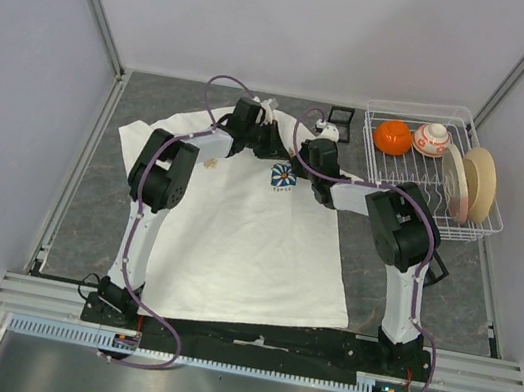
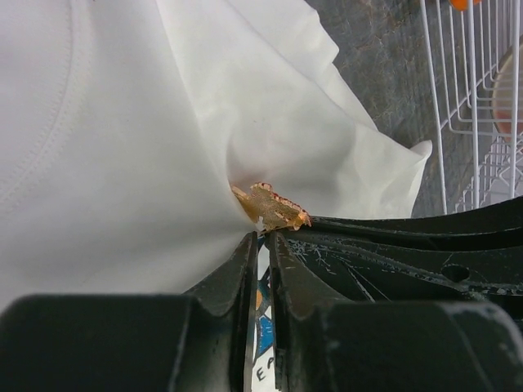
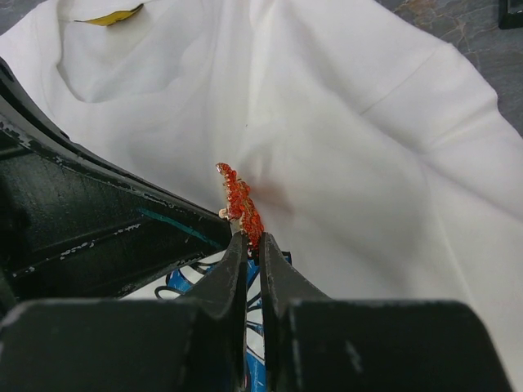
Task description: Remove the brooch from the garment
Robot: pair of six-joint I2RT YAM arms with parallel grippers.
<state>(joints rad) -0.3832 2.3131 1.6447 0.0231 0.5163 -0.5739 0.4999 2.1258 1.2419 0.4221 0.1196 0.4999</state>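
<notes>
The garment lay spread face up on the grey table, with its hem toward the arm bases. Over the chest, the left gripper was clamped almost closed on a thin fold of the garment's cloth. A sliver of the blue-and-white flower print showed in the narrow slit between its fingers. Just above those fingertips the brooch stood up from a bunched peak of white fabric, still fixed to the garment. It looked gold from the left wrist camera and red-orange from the right wrist camera. The right gripper was angled in from the right, close beside the left one, with its fingers pinched tight on the brooch's lower end. Beyond the two grippers, the yellow-tan neck label sat inside the collar. Further right, off the cloth, a white wire rack stood at the table's far right corner. It held an orange bowl, a white-and-orange bowl beside it, and — at its right end — pale plates standing on edge.
</notes>
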